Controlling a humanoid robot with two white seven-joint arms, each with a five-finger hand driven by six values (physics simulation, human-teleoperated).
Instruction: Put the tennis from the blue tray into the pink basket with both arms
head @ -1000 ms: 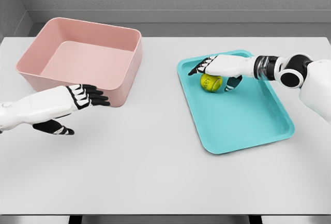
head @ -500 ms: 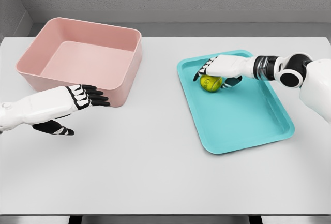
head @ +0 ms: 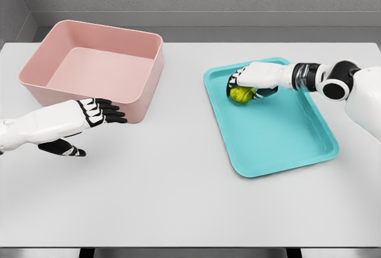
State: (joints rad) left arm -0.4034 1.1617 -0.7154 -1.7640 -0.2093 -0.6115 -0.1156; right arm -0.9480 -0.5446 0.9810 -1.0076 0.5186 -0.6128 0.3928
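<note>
A yellow-green tennis ball point(head: 240, 94) lies near the far left corner of the blue tray point(head: 286, 139). My right hand point(head: 245, 83) covers it from above, fingers curled down over its left side and thumb under its right, shut on the ball. The ball still rests on the tray. The pink basket point(head: 95, 67) stands at the far left, empty inside. My left hand point(head: 89, 118) hovers just in front of the basket's near wall, fingers stretched flat and holding nothing.
The white table point(head: 178, 198) stretches wide between basket and tray. A grey wall runs behind the table's far edge.
My right hand's fingers have curled down from spread over the ball to wrapped around it. The left hand has barely moved.
</note>
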